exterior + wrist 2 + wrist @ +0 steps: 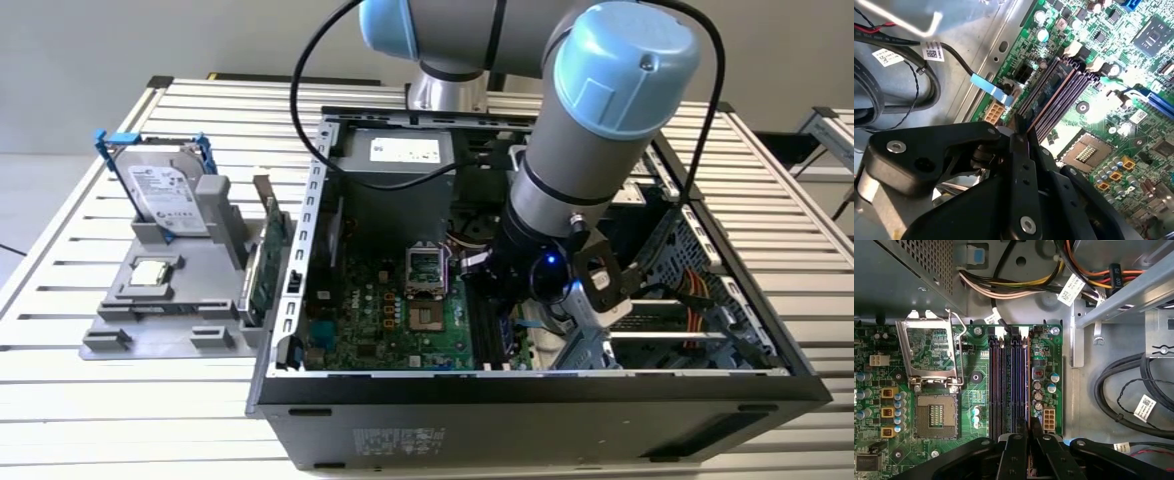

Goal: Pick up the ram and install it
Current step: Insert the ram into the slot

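Black end effector (pixel 1021 131) right up against the lens in both wrist views (pixel 1029 422), fingers pinched narrow, close together on the top edge of the ram (pixel 1051 97). Ram seen edge-on in the second wrist view: thin dark strip with a brownish edge, standing in line with the row of memory slots (pixel 1009 385) and running straight into the fingertips. Can't tell whether fully seated or just resting in the slot.

Slots lying side by side on the green motherboard (pixel 387 310), just beside the open CPU socket (pixel 936 415) with its metal latch frame flipped up. Small white connector (pixel 1048 418) next to the slots on the other side. Beyond that, bare grey case wall and loops of black cable (pixel 1124 390) with white tags.

In the exterior view, big grey and light-blue arm (pixel 587 150) reaching down into the open computer case (pixel 534 400), lying on its side on the slatted counter (pixel 134 400). On the exterior view's left, grey holder (pixel 160 320) on the counter, well apart from the arm, with a silver hard drive (pixel 167 195) in a blue frame standing upright and a wider green card (pixel 271 255) on edge just beside the case.
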